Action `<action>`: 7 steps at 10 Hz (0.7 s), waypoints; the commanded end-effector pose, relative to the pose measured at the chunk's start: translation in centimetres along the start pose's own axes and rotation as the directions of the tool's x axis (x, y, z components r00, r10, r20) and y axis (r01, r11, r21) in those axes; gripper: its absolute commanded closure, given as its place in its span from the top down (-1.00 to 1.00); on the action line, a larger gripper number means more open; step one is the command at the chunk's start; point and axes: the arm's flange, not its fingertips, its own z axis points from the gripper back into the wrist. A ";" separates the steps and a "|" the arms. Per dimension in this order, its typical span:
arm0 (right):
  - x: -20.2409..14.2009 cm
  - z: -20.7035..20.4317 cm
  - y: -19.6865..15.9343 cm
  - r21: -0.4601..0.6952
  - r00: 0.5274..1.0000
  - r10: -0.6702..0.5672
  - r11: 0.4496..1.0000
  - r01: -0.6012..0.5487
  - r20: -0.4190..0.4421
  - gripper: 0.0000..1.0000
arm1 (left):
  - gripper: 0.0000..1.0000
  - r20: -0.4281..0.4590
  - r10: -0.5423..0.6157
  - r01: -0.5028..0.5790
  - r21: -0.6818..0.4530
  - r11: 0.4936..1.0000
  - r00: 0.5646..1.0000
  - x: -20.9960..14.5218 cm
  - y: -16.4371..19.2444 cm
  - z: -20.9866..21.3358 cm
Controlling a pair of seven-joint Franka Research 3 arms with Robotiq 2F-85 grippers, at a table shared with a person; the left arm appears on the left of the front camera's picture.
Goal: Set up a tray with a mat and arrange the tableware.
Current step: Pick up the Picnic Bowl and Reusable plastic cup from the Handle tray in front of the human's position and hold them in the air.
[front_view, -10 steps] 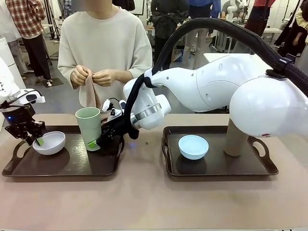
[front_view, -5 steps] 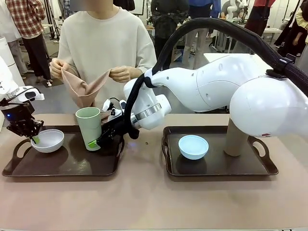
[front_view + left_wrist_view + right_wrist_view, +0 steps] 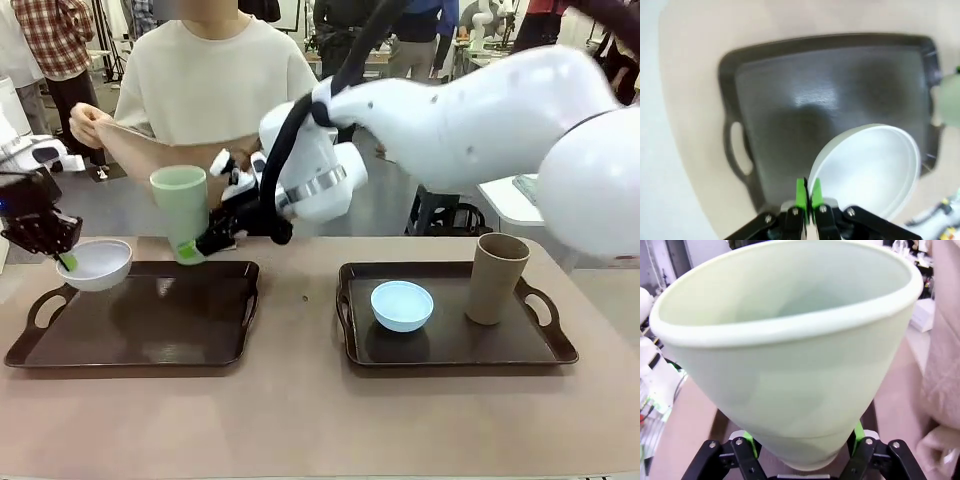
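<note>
Pinching the rim of the white bowl (image 3: 98, 265), the left end effector (image 3: 66, 262) has its green pads pressed together on the bowl's wall and holds it just above the left end of the left tray (image 3: 150, 335). The right end effector (image 3: 192, 250) is clamped on the base of the pale green cup (image 3: 180, 205), which hangs mouth-up in the air over that tray's far edge. Behind them, the person's hand (image 3: 88, 125) holds out a tan cloth mat (image 3: 140, 155). On the right tray (image 3: 450, 352), the light blue bowl (image 3: 402, 305) sits near the tan-brown cup (image 3: 496, 278), not touching it. Both trays rest on the surface (image 3: 300, 425).
</note>
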 end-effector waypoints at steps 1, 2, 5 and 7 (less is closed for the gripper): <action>3.6 3.5 3.4 -0.043 0.998 0.019 0.999 -0.022 -0.067 -1.00 | -1.00 0.014 -0.024 0.024 0.020 1.000 1.000 -1.2 -1.8 4.3; 5.3 4.3 4.3 -0.054 0.996 0.036 0.998 -0.041 -0.082 -1.00 | -1.00 0.045 -0.038 0.036 0.045 0.998 0.998 -1.5 -2.6 6.1; 7.9 5.1 6.8 -0.061 0.994 0.057 0.996 -0.063 -0.088 -1.00 | -1.00 0.085 -0.037 0.032 0.060 0.998 0.996 -2.2 -3.8 10.4; 8.5 5.0 8.2 -0.063 0.993 0.069 0.995 -0.075 -0.091 -1.00 | -1.00 0.104 -0.016 0.012 0.035 0.999 0.994 -2.5 -3.4 11.8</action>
